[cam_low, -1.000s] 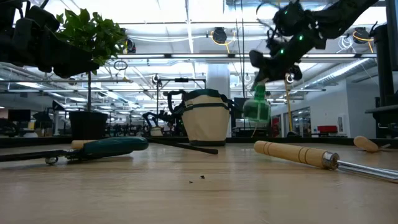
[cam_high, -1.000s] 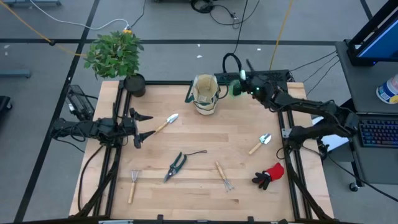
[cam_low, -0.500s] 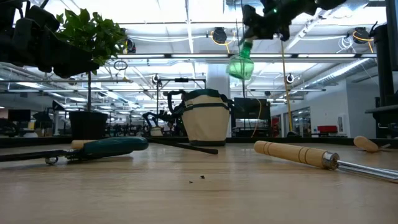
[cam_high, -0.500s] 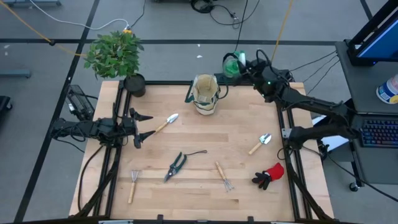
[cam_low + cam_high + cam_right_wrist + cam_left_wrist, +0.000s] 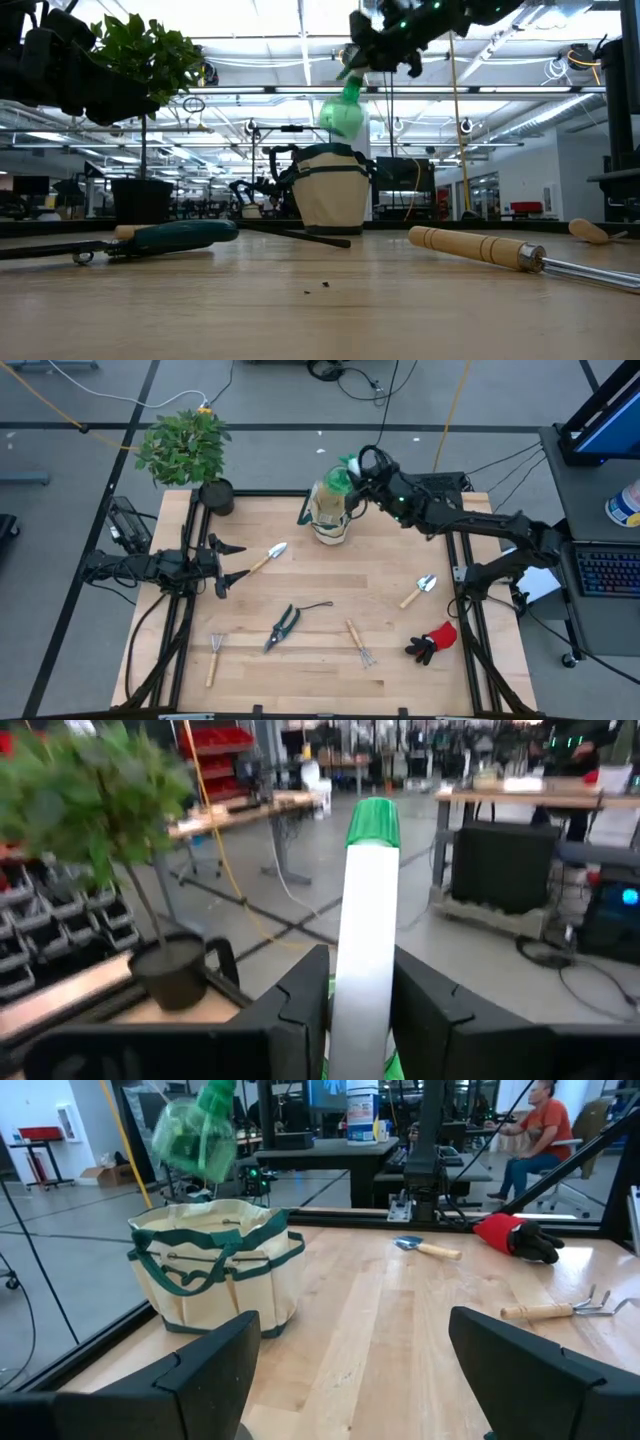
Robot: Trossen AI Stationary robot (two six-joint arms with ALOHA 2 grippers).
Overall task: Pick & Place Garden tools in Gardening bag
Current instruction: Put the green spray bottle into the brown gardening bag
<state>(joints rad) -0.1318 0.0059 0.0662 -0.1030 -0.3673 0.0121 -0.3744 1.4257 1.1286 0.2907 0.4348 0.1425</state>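
Right tool: the right tool (image 5: 358, 466) is raised over the far edge of the surface (image 5: 330, 590), above the bag's open top, its fingers (image 5: 300, 1010) pinching the green sprayer.
Green sprayer: the green sprayer (image 5: 340, 480) hangs in the air from the right tool, directly above the bag and clear of its rim; in the low view it (image 5: 343, 112) shows just over the bag's top, and in the right wrist view its white neck and green cap (image 5: 368, 910) stand up between the fingers.
Bag: the beige bag (image 5: 330, 510) with dark green trim stands upright at the far middle of the surface, mouth open.
Left tool: the left tool (image 5: 228, 564) waits at the left edge of the surface, fingers spread and holding nothing.
Trowels: one trowel (image 5: 265, 556) lies just beside the left tool; a second trowel (image 5: 418, 590) lies near the right edge.
Shears: the dark shears (image 5: 285, 625) lie flat near the middle front.
Rakes: one small rake (image 5: 214, 657) lies at the front left, another rake (image 5: 358, 643) right of the shears.
Glove: the red-and-black glove (image 5: 432, 641) lies at the front right.
Plant: a leafy potted plant (image 5: 188, 450) stands at the far left corner.
Room: a seated person (image 5: 530, 1130) shows well beyond the surface in the left wrist view.
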